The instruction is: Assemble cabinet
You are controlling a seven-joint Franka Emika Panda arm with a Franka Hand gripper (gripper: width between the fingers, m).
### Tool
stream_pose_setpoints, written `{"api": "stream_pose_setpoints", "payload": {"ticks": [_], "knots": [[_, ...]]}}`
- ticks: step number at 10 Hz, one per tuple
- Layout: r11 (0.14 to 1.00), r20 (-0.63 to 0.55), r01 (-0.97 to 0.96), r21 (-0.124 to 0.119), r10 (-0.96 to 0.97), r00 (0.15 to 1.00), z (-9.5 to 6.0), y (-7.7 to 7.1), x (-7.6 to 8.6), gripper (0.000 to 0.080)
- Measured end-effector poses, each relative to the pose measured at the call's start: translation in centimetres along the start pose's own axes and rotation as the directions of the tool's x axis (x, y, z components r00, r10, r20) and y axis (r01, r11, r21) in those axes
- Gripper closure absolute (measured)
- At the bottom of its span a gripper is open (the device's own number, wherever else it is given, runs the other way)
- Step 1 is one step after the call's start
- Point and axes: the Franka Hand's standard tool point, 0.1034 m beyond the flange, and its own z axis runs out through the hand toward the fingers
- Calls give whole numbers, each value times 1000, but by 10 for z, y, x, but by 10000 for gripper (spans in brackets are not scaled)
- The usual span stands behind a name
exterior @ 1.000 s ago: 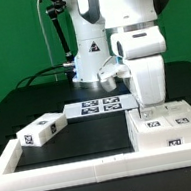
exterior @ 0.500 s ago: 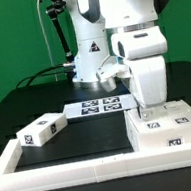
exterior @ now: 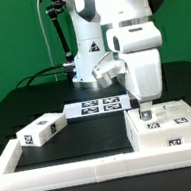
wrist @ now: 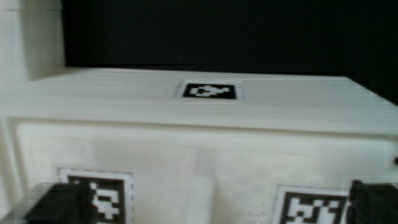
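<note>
Cabinet body (exterior: 167, 132) sits low on the black table (exterior: 90, 135) at the exterior view's right, w/ its front side against the long white border frame (exterior: 66, 171); tags show on its top and front. In the wrist view the same cabinet body (wrist: 196, 125) fills most of the pic: one tag on the far face, two on the nearer face, all a bit blurred. Gripper (exterior: 143, 103) hangs straight over the body's rear part, on the exterior view's left side of it, tips right at the top surface; can't tell if touching. Fingers (wrist: 43, 205) stand wide apart, w/ the body's tagged face showing between them and nothing clamped. Bulky white arm (exterior: 132, 26) rises right behind the body and hides the table beyond. Marker board (exterior: 99, 107) lies flat near the arm's base, just beside the gripper. Small block (exterior: 44, 130), tagged, lies at the exterior view's left, well apart from the body, bare table between.
</note>
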Motion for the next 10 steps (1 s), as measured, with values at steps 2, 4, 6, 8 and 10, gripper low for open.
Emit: {"api": "stream_pose_setpoints", "payload": {"ticks": [2,4,6,8,10], "knots": [[999,0,-19,-33,19,1000,-10,-20,-4,28],[994,-18,-68,-84,67,998,-18,-42,-1,1],[990,-32,-116,-77,113,993,-12,-61,4,2],[990,-32,-122,-76,120,992,-12,-61,3,2],[947,-66,-308,-91,303,951,-11,-63,1,2]]}}
